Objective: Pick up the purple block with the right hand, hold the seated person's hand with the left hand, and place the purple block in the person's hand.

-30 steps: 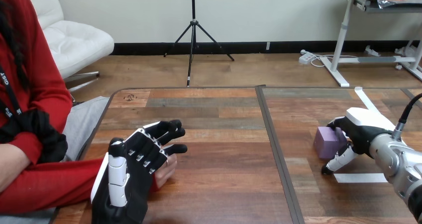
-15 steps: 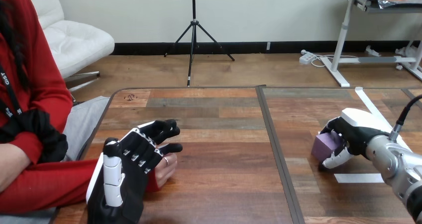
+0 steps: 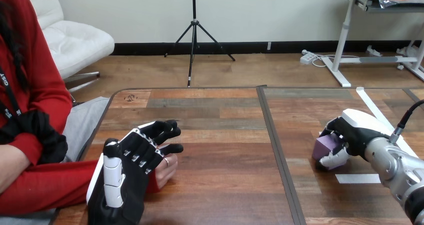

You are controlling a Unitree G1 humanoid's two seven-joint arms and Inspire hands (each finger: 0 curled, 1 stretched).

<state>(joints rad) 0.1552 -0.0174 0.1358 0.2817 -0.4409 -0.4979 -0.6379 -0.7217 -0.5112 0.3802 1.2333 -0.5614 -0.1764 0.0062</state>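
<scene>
Your right hand (image 3: 356,131) is at the right side of the table (image 3: 225,185). Its fingers are bent over the top of the purple block (image 3: 326,146) and its thumb is pressed on the near side. So the hand is closed round the block. The block sits near a strip of white tape (image 3: 357,178). I cannot tell if the block is off the wood yet.

Your left hand (image 3: 125,172) is far away at the left side of the table. It lies over the person's hand (image 3: 168,169). Its fingers look mostly straight and spread, and I do not see them wrapped round the person's hand. Only the person's fingers peek out from under it, so I cannot tell which way their palm faces.

I think you are on the pick-up step, with the grab nearly done. Next, lift the block straight up and check that it stays tight in your fingers. Then carry it across the table to the left. Before you let go, your left hand should hold the person's hand and leave their palm free, or the block will have no place to land.
</scene>
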